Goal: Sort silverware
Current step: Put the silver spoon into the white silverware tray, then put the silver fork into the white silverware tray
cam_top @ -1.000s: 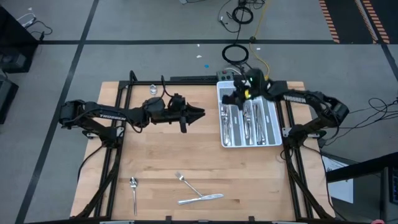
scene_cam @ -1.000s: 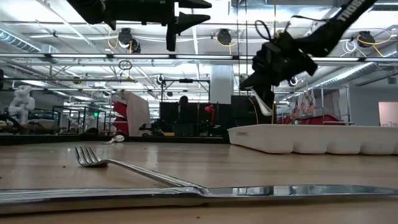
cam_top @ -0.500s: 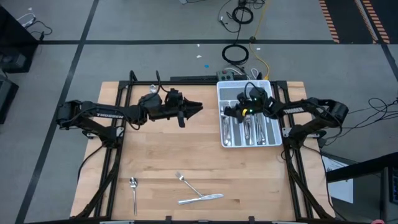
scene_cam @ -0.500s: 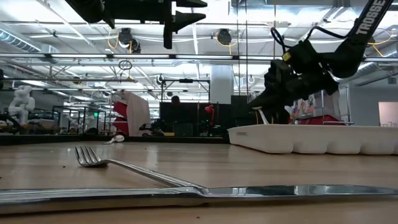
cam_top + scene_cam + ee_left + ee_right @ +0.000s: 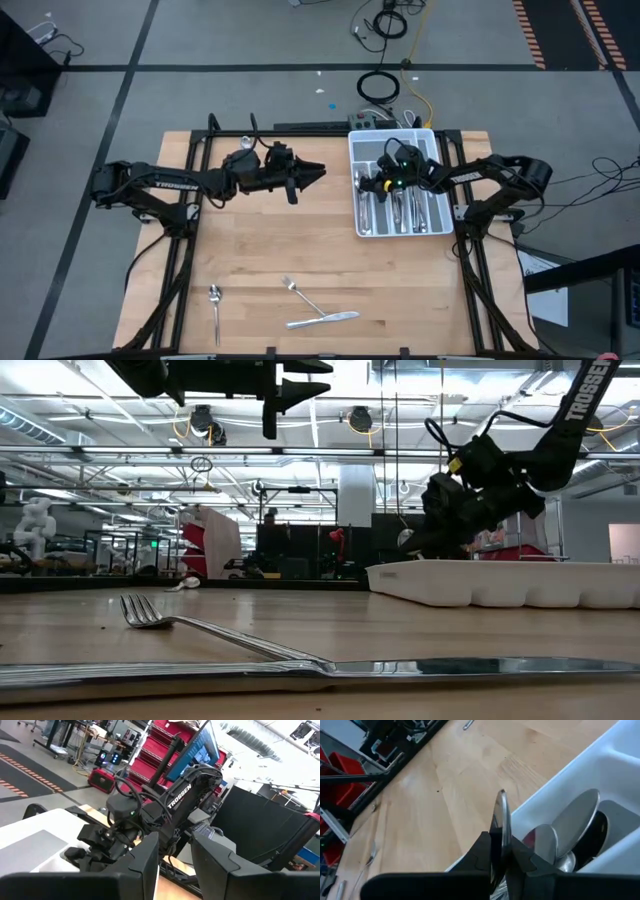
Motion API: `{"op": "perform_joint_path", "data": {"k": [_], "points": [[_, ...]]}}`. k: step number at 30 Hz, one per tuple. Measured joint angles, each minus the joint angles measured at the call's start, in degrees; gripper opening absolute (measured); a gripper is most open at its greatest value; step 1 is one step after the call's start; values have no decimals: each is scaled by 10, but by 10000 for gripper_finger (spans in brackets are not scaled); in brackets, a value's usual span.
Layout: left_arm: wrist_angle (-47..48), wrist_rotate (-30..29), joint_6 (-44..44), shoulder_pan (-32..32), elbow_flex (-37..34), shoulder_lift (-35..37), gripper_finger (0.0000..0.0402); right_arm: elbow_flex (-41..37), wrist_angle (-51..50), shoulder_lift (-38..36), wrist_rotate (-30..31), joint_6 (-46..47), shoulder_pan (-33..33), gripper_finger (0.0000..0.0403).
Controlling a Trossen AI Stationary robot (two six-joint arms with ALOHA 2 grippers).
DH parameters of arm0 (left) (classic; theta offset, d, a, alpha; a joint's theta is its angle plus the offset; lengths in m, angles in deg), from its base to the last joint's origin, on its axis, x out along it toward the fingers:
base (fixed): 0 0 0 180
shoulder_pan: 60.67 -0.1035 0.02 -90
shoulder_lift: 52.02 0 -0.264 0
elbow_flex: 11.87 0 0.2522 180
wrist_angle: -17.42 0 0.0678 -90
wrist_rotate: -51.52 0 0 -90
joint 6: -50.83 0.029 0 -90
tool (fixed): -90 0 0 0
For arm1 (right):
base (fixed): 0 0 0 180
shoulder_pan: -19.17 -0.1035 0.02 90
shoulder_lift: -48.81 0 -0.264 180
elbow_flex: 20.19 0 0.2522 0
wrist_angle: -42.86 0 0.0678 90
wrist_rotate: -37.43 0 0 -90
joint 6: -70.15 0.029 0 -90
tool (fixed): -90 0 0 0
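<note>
Three pieces of silverware lie near the table's near edge: a spoon (image 5: 215,300), a fork (image 5: 299,292) and a knife (image 5: 325,320). Several more lie in the white tray (image 5: 440,150) at the far right. My right gripper (image 5: 372,183) is low over the tray's left compartment, shut on a spoon (image 5: 503,815). Other spoons (image 5: 575,825) lie in that compartment beneath it. My left gripper (image 5: 320,172) is open and empty, high above the table's middle (image 5: 320,378), pointing toward the tray. My right gripper pinches the spoon between its two fingers (image 5: 487,852), seen edge-on in the wrist view. The spoon's rounded end (image 5: 502,802) sticks out past the fingertips. The fingers slant down from the table's right side. I cannot tell whether the spoon touches the tray's contents.
The tray's white walls (image 5: 500,582) stand above the tabletop. Black frame rails (image 5: 190,170) run along the table's left and right sides. Bare wood (image 5: 290,240) lies between the tray and the loose pieces. The right arm (image 5: 150,815) shows ahead of my left gripper.
My right gripper has carried the spoon from above the tray's far end toward the near edge and down, until it is low over the left compartment. My left gripper has shifted slightly toward the far edge.
</note>
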Motion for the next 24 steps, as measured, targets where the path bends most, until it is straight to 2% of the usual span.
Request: {"op": "perform_joint_path", "data": {"k": [3, 6, 13, 16, 19, 22, 24], "points": [[0, -1, 0, 0, 0, 0, 120, 0, 2, 3, 14, -2, 0, 12], [0, -2, 0, 0, 0, 0, 120, -1, 13, 4, 30, -8, 0, 39], [5, -19, -2, 0, 0, 0, 120, -2, 16, 6, 44, -17, 0, 174], [26, -22, -2, 0, 0, 0, 120, 1, 17, 6, 43, -19, 0, 216], [67, -28, -2, 0, 0, 0, 120, 6, 16, 4, 47, -25, 0, 235], [119, -41, -2, 0, 0, 0, 120, 14, 15, 0, 48, -33, 0, 238], [176, -28, 13, 1, 0, 3, 120, 21, 15, -10, 48, -44, 0, 236]]}}
